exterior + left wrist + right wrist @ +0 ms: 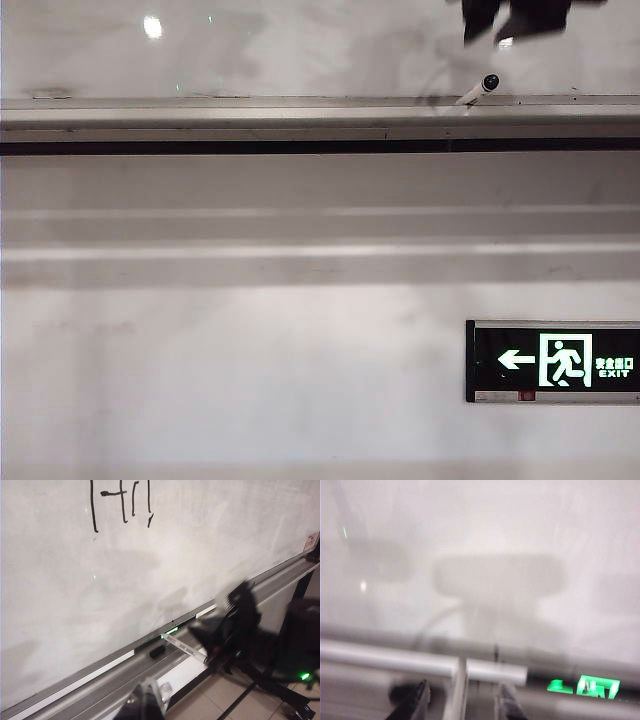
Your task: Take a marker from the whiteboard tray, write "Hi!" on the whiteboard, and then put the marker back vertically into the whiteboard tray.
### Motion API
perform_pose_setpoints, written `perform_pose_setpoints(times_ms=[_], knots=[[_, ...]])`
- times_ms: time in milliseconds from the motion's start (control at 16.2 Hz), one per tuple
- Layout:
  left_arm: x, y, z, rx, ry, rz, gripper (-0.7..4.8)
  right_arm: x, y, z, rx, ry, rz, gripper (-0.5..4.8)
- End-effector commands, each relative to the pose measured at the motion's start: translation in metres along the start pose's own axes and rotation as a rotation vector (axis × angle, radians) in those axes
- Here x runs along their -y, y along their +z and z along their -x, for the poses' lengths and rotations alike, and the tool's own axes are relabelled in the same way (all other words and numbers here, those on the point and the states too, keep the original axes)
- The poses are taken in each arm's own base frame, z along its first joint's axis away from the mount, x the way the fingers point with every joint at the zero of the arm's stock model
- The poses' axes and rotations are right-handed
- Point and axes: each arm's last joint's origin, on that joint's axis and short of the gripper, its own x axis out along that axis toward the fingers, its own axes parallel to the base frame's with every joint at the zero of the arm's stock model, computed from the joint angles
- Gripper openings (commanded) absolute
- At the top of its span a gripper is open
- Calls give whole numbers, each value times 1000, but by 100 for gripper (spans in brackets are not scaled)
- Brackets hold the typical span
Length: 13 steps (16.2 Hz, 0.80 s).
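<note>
The marker (pixel 477 91) is a slim white stick with a black cap. It leans tilted on the whiteboard tray (pixel 200 112) against the whiteboard (pixel 300 50). My right gripper (pixel 503 25) hangs just above it, dark and partly cut off. In the right wrist view the marker (pixel 460 690) stands between the fingers (pixel 417 700) with a gap on each side, so the right gripper (pixel 462 702) is open. The left wrist view shows black writing (pixel 122 502) on the whiteboard (pixel 150 590). There the marker (pixel 187 650) rests on the tray (pixel 100 682). My left gripper (pixel 145 697) is shut, empty, off to the side.
A small black object (pixel 157 651) lies in the tray beside the marker. A green exit sign (pixel 553 361) hangs on the wall below the tray. Black stand legs (pixel 265 680) cross the tiled floor under the right arm.
</note>
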Motion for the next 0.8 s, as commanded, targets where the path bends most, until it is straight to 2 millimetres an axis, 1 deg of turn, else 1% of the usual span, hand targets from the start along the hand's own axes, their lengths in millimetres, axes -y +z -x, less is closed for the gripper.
perform_pose_setpoints(times_ms=[62,124,247,371,494,618,680,742,804], knots=[[1,4,2,33,-46,-3,-6,2,38,25,135,9,-24,74],[3,7,2,65,-101,-4,-6,4,53,41,189,11,-27,-1],[5,15,3,148,-140,-7,-6,9,71,69,251,15,-38,-1],[15,23,8,228,-174,-11,-6,15,87,109,283,12,-45,-1],[16,29,16,270,-184,12,-6,22,94,150,271,12,-43,-1],[22,31,22,280,-209,28,-6,28,93,184,226,11,-34,-1],[21,31,28,274,-202,27,-6,31,88,201,200,13,-29,-1],[22,30,33,261,-195,29,-6,33,80,211,194,15,-20,-1],[23,28,37,237,-191,32,-6,35,67,219,196,13,15,-1]])
